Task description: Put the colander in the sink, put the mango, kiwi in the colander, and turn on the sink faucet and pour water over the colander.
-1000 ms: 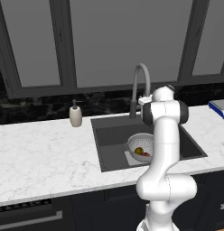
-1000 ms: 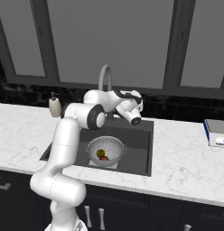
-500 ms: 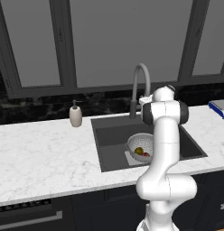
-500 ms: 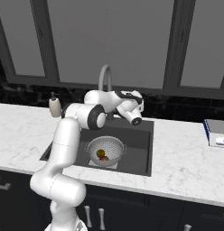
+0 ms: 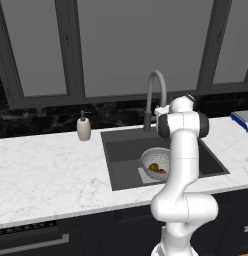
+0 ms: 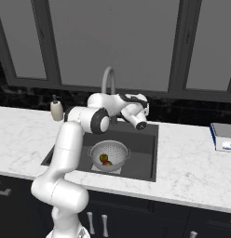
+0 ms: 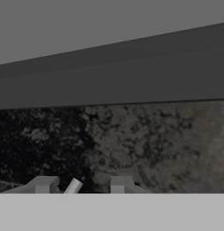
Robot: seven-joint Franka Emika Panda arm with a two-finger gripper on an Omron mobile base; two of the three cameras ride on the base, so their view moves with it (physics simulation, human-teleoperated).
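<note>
The silver colander (image 5: 157,161) (image 6: 109,155) stands in the dark sink (image 5: 126,150) (image 6: 143,153). Inside it lie the olive kiwi (image 5: 153,167) (image 6: 104,158) and the red mango (image 5: 161,171) (image 6: 108,163). The grey gooseneck sink faucet (image 5: 155,92) (image 6: 107,80) rises behind the basin. My hand reaches to its base. In the hand view my gripper (image 7: 81,182) faces the black backsplash. Its fingers (image 7: 42,184) stand apart, and a pale grey lever (image 7: 73,186) sits between them with a gap on its right side. The water is out of view.
A white soap dispenser (image 5: 84,128) (image 6: 56,109) stands on the marble counter (image 5: 46,170) left of the sink. A blue and white object (image 5: 243,119) (image 6: 223,137) lies on the counter at the right. Black backsplash (image 7: 154,144) and windows run along the back.
</note>
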